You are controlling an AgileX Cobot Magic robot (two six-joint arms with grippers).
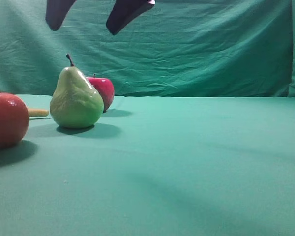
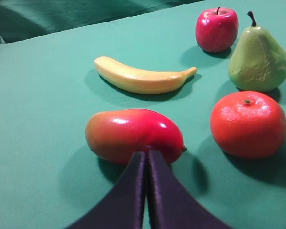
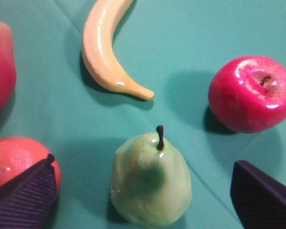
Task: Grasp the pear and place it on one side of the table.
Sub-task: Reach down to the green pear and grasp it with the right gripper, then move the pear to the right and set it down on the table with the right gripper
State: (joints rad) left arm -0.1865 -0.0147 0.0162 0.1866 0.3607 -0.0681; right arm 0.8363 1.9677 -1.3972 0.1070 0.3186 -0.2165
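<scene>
Pear (image 3: 150,186) upright, seemingly below wide-open right gripper (image 3: 143,193), untouched

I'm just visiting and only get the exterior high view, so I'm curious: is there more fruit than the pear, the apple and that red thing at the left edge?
Observer: Yes. The left wrist view shows a whole banana lying flat.
Operator: Are those dark claws open?
Observer: The right gripper is open, with a finger on either side of the pear and clear of it.
Operator: And the other one?
Observer: The left gripper is shut, holding nothing.
</scene>
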